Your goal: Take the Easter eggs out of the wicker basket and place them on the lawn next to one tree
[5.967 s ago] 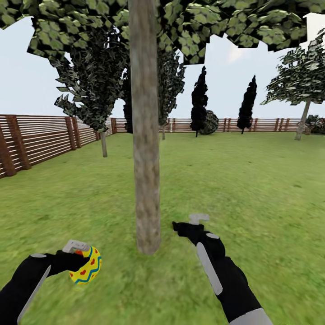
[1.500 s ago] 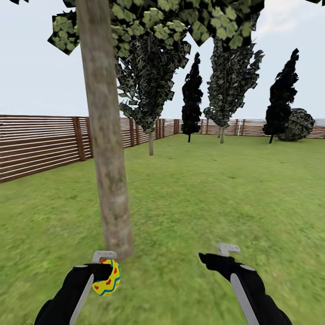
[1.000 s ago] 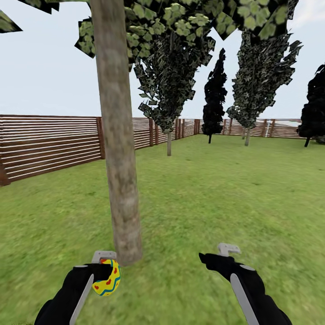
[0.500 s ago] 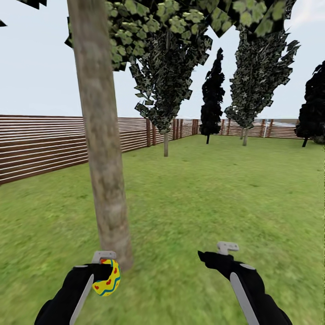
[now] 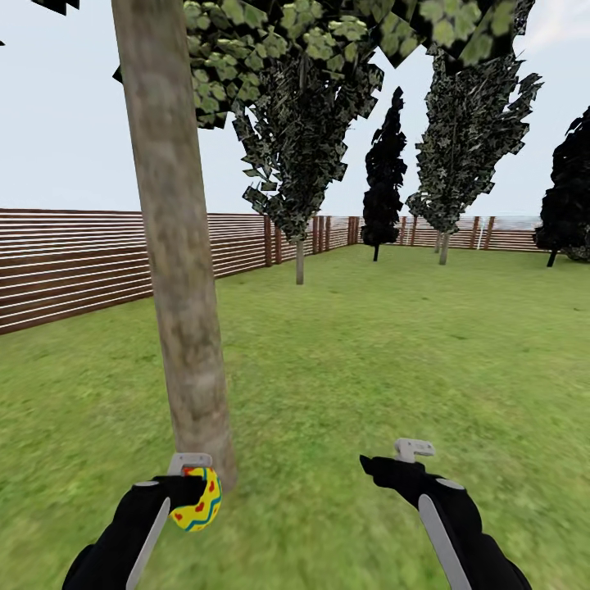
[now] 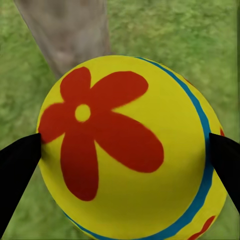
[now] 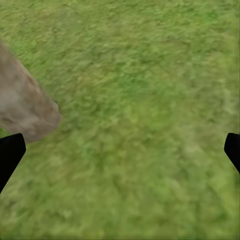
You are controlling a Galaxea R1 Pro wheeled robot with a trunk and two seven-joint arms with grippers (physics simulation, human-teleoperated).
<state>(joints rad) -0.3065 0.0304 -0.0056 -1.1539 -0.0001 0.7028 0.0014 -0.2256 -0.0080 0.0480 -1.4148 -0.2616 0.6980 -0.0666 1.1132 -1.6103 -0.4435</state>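
At the foot of the tree (image 5: 184,328), 1 Easter egg (image 5: 197,501) is held clear of the grass in the left gripper (image 5: 193,488). The left wrist view confirms the hold: the egg (image 6: 127,150) sits between both dark fingers (image 6: 17,170), which press its 2 sides, with the trunk (image 6: 70,30) just beyond it. The egg is yellow with a red flower and a blue-green band.

The right gripper (image 7: 120,150) carries nothing; its fingertips stand wide apart at the edges of its wrist view, over bare lawn (image 7: 145,100) with the trunk base (image 7: 22,112) near. From the head view the right gripper (image 5: 412,450) hangs above the grass, well apart from the egg.

Beyond lie the lawn (image 5: 393,344), a brown slat fence (image 5: 74,262), a thin-trunked tree (image 5: 299,164) and dark cypress-like trees (image 5: 385,180). The basket and the other 2 eggs are not located in these views.

Risks, as judged:
- Release from this height could let the round egg bounce or roll away from the trunk.
- Lowering close to the trunk could strike the fingers against the bark and dislodge the egg.
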